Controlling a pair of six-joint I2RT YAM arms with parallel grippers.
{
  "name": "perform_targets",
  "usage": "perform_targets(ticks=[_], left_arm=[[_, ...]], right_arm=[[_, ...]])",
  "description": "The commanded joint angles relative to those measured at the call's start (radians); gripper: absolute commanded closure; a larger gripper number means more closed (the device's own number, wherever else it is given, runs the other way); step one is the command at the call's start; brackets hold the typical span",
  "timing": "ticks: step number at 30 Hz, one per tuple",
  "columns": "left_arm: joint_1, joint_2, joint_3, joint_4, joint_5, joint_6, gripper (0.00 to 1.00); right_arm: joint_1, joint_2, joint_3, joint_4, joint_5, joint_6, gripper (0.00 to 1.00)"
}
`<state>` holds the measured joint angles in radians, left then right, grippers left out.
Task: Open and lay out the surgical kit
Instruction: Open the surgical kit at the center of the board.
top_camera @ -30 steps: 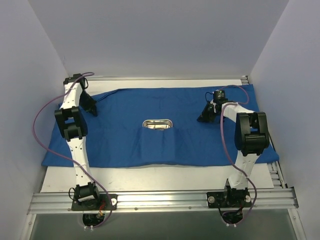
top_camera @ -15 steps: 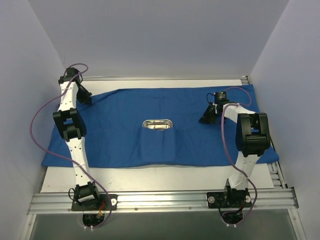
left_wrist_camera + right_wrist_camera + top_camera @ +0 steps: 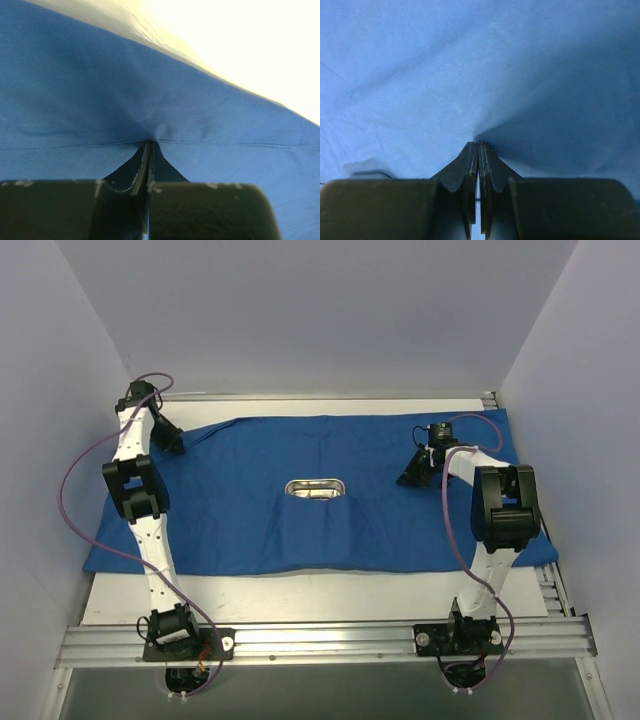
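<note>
White tabletop (image 3: 300, 595) lies under the royal-blue cloth wrap (image 3: 230, 510), spread wide with the steel tray (image 3: 315, 487) at frame centre. The left gripper (image 3: 172, 440), pinching the hem, has moved toward the upper left. The right gripper (image 3: 407, 478) pinches cloth at right, unmoved. Spreading looks nearly finished.

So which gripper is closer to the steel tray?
Right. The right gripper pinches the blue cloth right of the steel tray; the left gripper grips its far-left edge, farther off.

blue cloth wrap (image 3: 230, 500), silver tray (image 3: 315, 487)
</note>
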<state>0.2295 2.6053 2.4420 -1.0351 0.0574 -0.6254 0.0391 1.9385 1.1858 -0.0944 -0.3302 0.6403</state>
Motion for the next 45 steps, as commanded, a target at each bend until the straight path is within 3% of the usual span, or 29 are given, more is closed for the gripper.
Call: perform_targets(ticks=[1, 12, 21, 28, 33, 38, 41, 45], left_arm=[[-0.015, 0.008, 0.031, -0.011, 0.022, -0.019, 0.98], [0.021, 0.082, 0.103, 0.020, 0.044, -0.053, 0.98], [0.037, 0.110, 0.132, 0.384, 0.214, -0.088, 0.98], [0.074, 0.249, 0.304, 0.645, 0.216, -0.224, 0.98], [0.119, 0.245, 0.390, 0.828, 0.229, -0.324, 0.98], [0.111, 0.027, 0.247, 0.771, 0.177, -0.244, 0.97], [0.091, -0.037, 0.164, 0.646, 0.197, -0.198, 0.98], [0.050, -0.031, 0.150, 0.348, 0.225, -0.110, 0.98]], right_arm=[[0.028, 0.062, 0.006, -0.074, 0.033, -0.008, 1.00], [0.036, 0.053, -0.041, -0.085, 0.051, -0.008, 1.00], [0.031, 0.103, -0.068, -0.059, 0.040, 0.005, 1.00], [0.036, 0.128, -0.066, -0.053, 0.042, -0.007, 1.00], [0.053, 0.155, -0.043, -0.022, 0.033, -0.004, 1.00], [0.064, 0.181, 0.029, -0.028, 0.022, 0.012, 1.00], [0.077, 0.194, 0.103, -0.056, 0.017, 0.004, 1.00], [0.091, 0.183, 0.117, -0.051, 0.005, 0.013, 1.00]])
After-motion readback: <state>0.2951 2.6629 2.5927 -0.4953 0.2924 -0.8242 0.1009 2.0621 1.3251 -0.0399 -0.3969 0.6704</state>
